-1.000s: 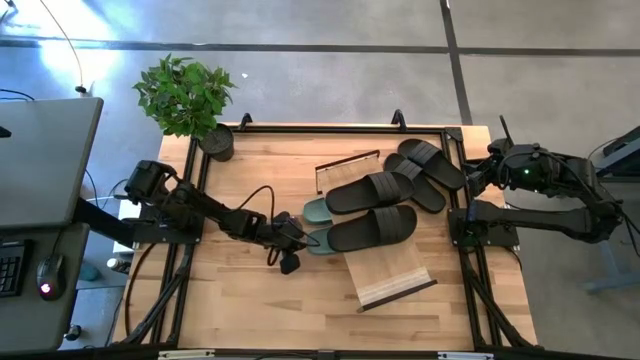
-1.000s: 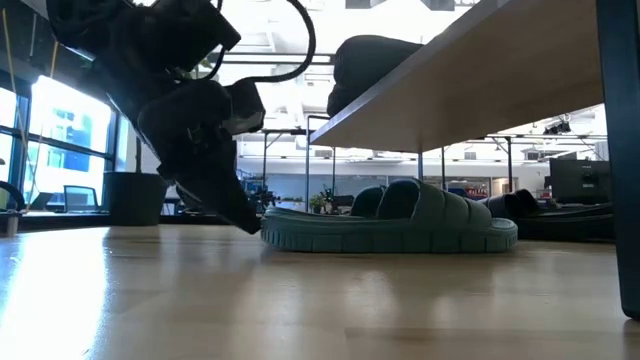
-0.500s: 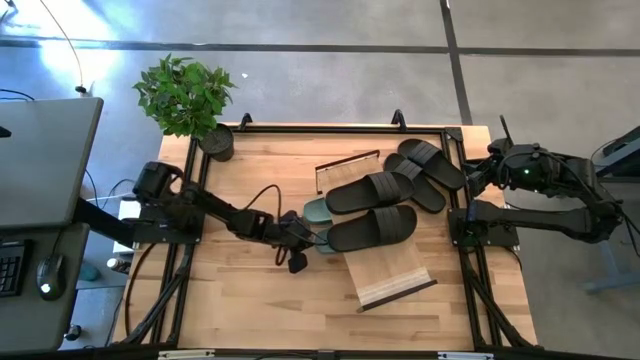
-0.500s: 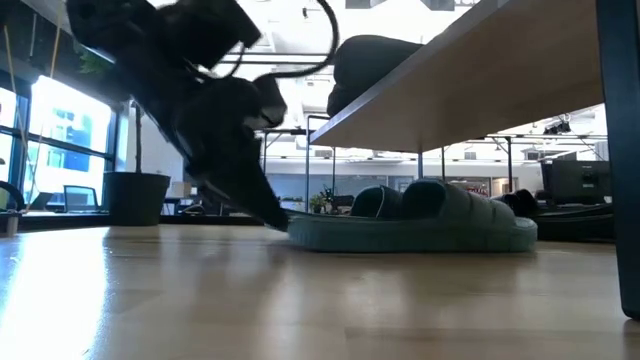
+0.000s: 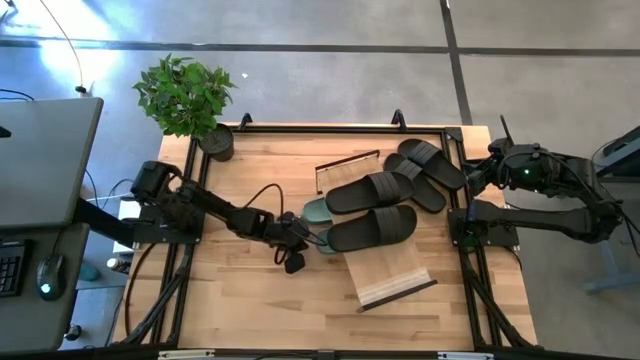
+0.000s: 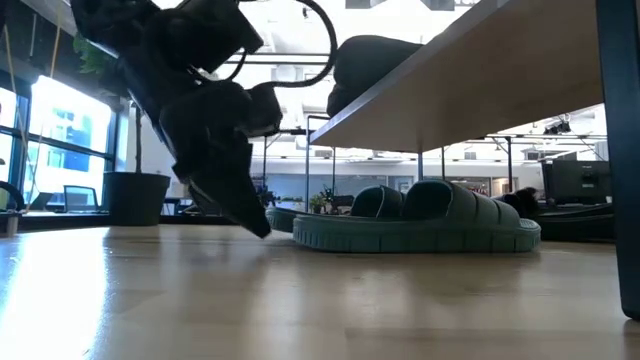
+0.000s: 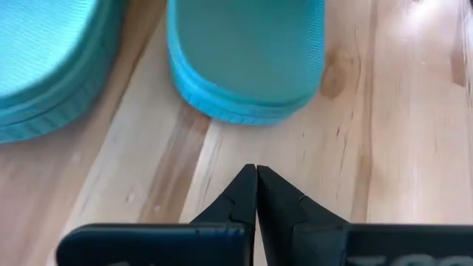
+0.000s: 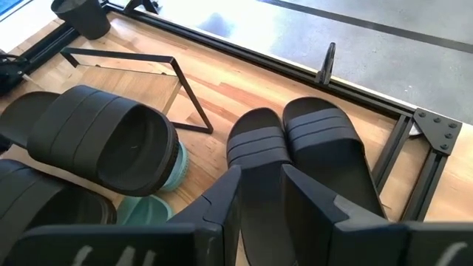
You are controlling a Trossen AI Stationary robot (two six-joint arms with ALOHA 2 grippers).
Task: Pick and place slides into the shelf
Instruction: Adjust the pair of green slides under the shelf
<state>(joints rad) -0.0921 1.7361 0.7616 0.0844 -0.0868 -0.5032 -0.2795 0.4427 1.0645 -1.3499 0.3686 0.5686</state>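
Down low on the tabletop (image 5: 250,290) sat the left gripper (image 5: 296,240), its fingers pressed tight together with nothing between them, tips just short of the heel of a sage-green slide (image 7: 247,55). There was bare wood between fingertip and rubber in the left wrist view, so close but not touching! A second green slide (image 7: 52,63) lay right beside the first. From table height the nearer green slide (image 6: 415,220) rested flat on the wood under the sloping plank of the shelf (image 6: 470,75), with the dark gripper angled down just beside its end.

From above, the shelf (image 5: 392,270) stood near the middle of the tabletop, its light plank running out toward the front edge. Two black slides (image 5: 372,210) lay across its upper part, side by side, covering most of the green pair so only the heels peeked out on the left. The other black pair (image 5: 430,165) sat flat on the tabletop toward the back right, the two touching along their sides.

Over at the right edge the right gripper (image 8: 260,193) hung above that back pair, fingers spread apart and holding nothing. A potted plant (image 5: 185,97) stood at the back left corner, well apart from all the action
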